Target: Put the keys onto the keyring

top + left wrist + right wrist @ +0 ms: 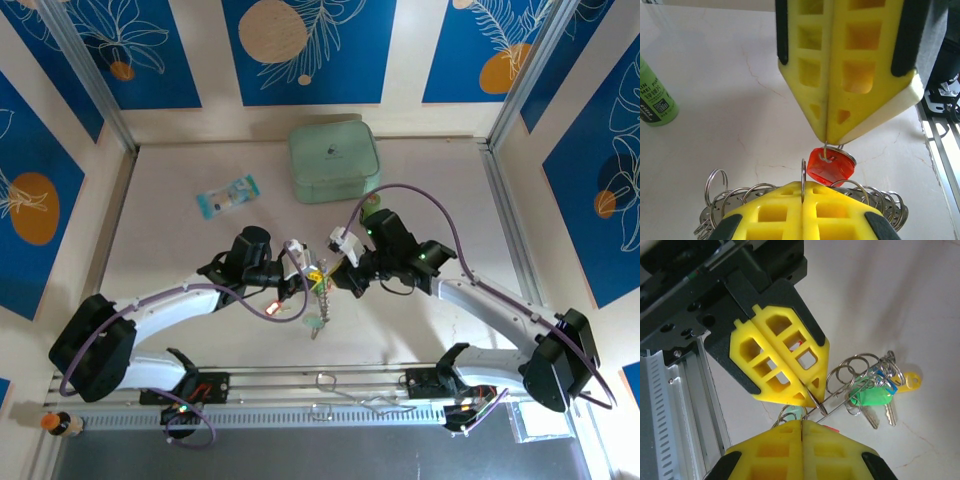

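Keyring (803, 172) clamped between left fingers (770, 215) (red key (827, 167) just above).

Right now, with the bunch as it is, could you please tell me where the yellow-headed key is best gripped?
Probably the plastic head of the yellow-headed key, approached from the open table side, away from the small rings. That head juts clear of the bunch, whereas its blade runs in among the blue key, green key and those rings.

Pale marbled table (180, 250), faint hairline cracks in surface. Mint-green square case (333, 160) flat at far centre. Blue-white packet (227, 195) left of case, apart from it. Green bottle (652, 97) near case's near right corner
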Controlling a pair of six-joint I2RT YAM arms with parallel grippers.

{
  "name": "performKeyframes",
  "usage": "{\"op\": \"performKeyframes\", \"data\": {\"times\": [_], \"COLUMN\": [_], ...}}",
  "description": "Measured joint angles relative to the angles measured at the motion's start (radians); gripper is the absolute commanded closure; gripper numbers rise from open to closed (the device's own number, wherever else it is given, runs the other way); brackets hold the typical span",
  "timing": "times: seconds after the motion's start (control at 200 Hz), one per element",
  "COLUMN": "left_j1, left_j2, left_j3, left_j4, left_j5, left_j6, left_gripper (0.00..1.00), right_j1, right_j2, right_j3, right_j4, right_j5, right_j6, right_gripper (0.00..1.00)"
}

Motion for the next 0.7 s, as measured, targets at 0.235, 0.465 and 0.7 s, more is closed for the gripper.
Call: {"op": "performKeyframes", "data": {"times": [0.235,0.465,0.7], "left_j1": [-0.004,-0.013,-0.018], "left_j2": [-0.014,-0.024,-0.027], "left_j3": [0.000,0.000,0.000], "left_j4": [-0.024,-0.037,-0.039], "left_j5": [-0.002,-0.023,-0.039], "left_j6": [0.031,0.058,0.066], "left_gripper": [1.00,1.00,1.00], "right_j1": [-0.004,-0.013,-0.018], "right_j2": [0.036,0.060,0.060], "right_j3": [0.008,0.008,0.008], "right_j4": [-0.016,-0.017,-0.006], "right_j5": [-0.016,-0.015,-0.016], "right_j6": [-0.004,0.036,0.082], "right_gripper": [1.00,1.00,1.00]}}
